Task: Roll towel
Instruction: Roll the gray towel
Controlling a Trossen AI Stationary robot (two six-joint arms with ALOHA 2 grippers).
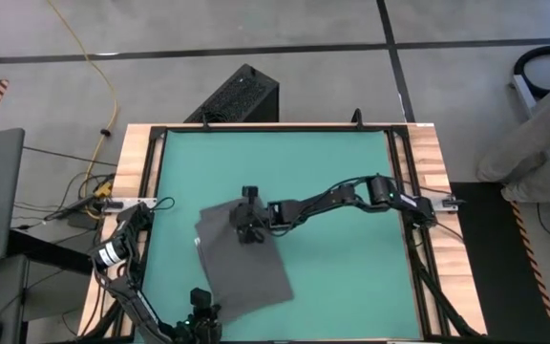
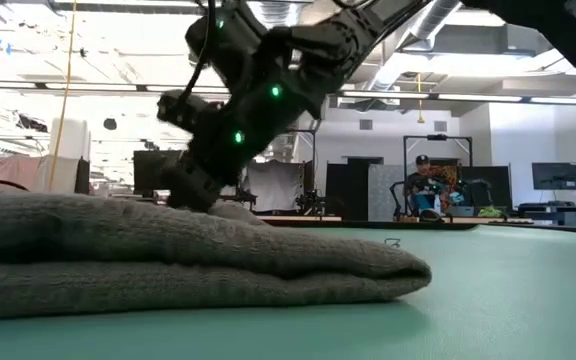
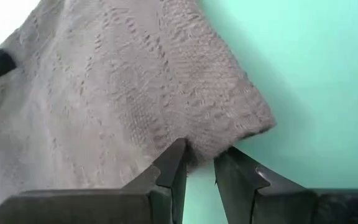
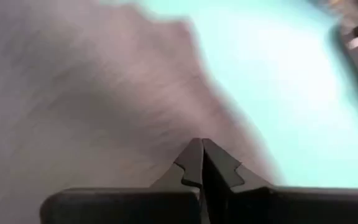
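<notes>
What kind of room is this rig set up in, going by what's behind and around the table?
Most likely a robotics lab or open workshop. The low view shows a high ceiling with exposed ducts, a person seated at a workstation and monitors; the high view shows a bare floor with a yellow cable beside the green mat.
</notes>
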